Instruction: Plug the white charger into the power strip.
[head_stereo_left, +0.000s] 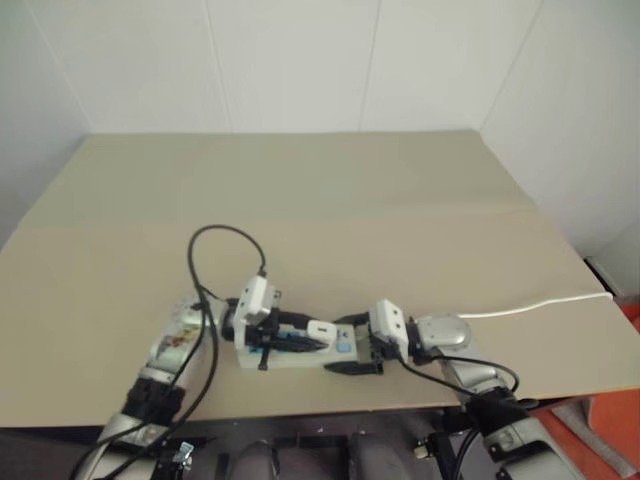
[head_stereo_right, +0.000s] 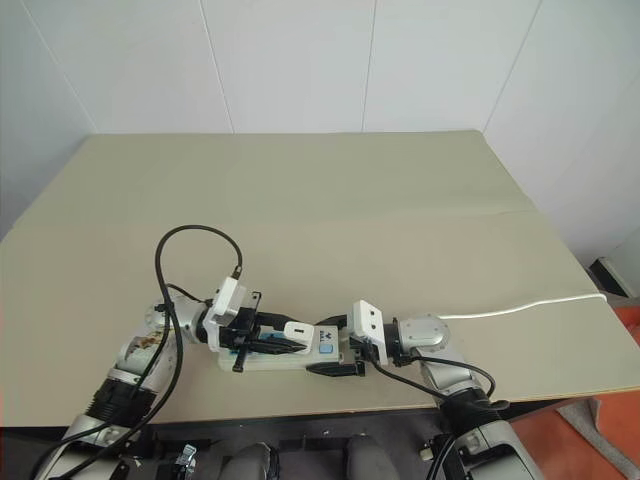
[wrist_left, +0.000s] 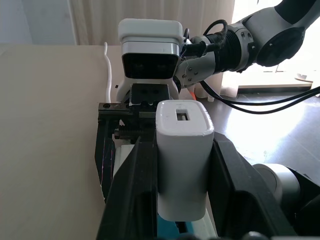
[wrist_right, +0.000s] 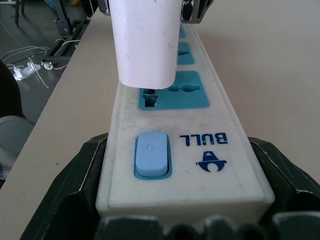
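Near the table's (head_stereo_left: 420, 200) front edge, the left gripper (wrist_left: 185, 165) pinches the charger (wrist_left: 182, 155) over the strip's (wrist_right: 220, 150) socket (wrist_right: 172, 90) nearest the switch (wrist_right: 151, 154), while the right gripper (wrist_right: 180, 200) clamps the strip's switch end. Prongs look offset; pushing misaligned could jam or skid the strip.

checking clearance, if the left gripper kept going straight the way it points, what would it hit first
Likely the right gripper. The left gripper, shut on the white charger, points along the power strip at it, though depth between them is unclear.
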